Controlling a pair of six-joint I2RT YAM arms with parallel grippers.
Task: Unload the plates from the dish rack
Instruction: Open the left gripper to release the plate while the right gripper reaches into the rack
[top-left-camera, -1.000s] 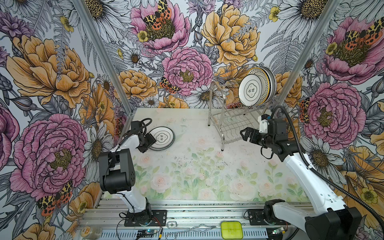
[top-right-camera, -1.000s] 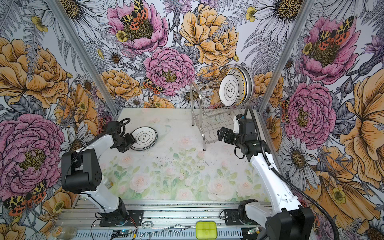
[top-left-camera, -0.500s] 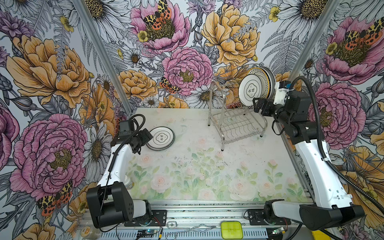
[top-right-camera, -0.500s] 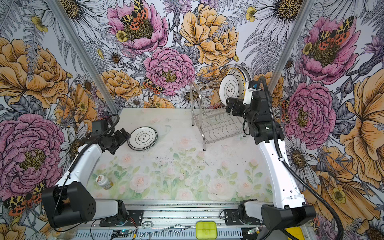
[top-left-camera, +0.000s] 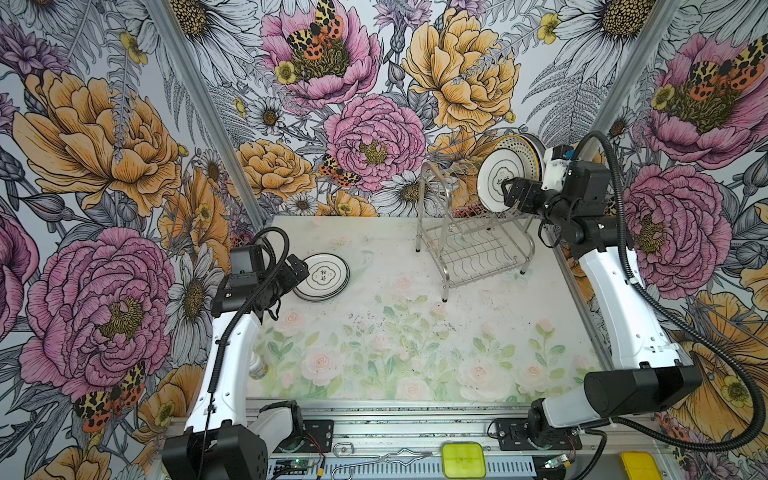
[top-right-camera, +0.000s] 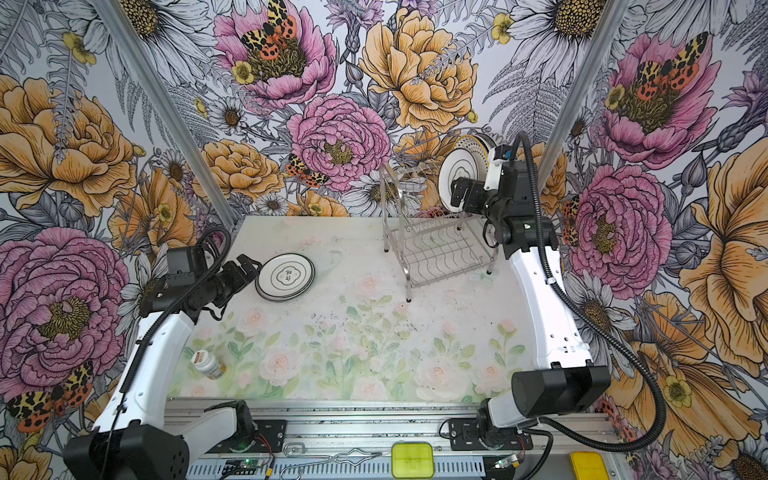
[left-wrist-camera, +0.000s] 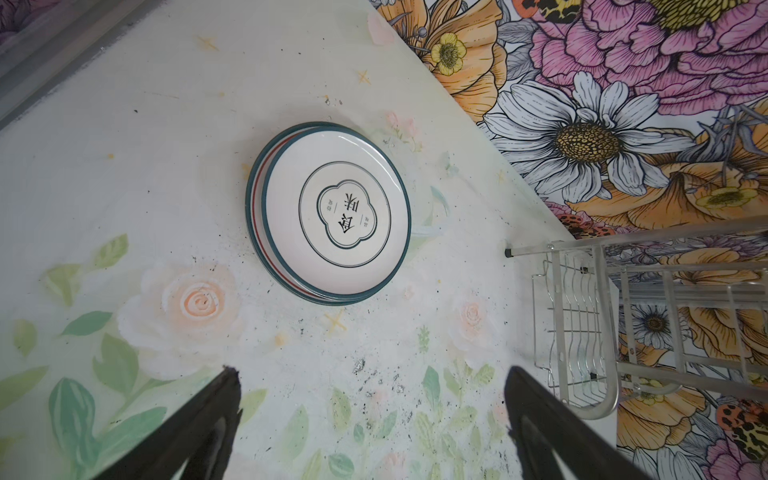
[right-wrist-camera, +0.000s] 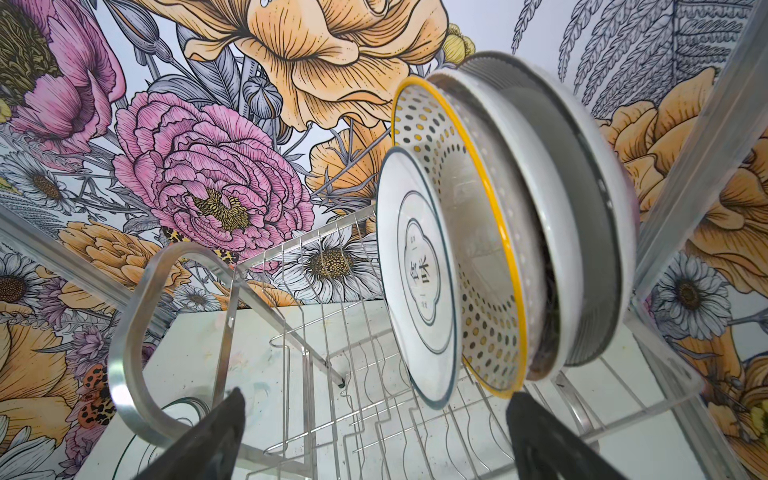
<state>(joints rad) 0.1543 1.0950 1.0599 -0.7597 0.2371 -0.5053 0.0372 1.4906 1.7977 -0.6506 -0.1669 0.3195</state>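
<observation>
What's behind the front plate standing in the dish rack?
A yellow-rimmed dotted plate stands right behind the front plate, then a white plate and a grey-banded plate at the back. Their faces are mostly covered; more plates between can't be ruled out.

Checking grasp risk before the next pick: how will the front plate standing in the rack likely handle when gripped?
The front plate looks glossy and glazed, so probably stiff but slippery to grip. It stands on edge in the dish rack, beside the yellow-rimmed plate, so a nudge could roll or tip it. Likely ceramic: it may chip if dropped.
</observation>
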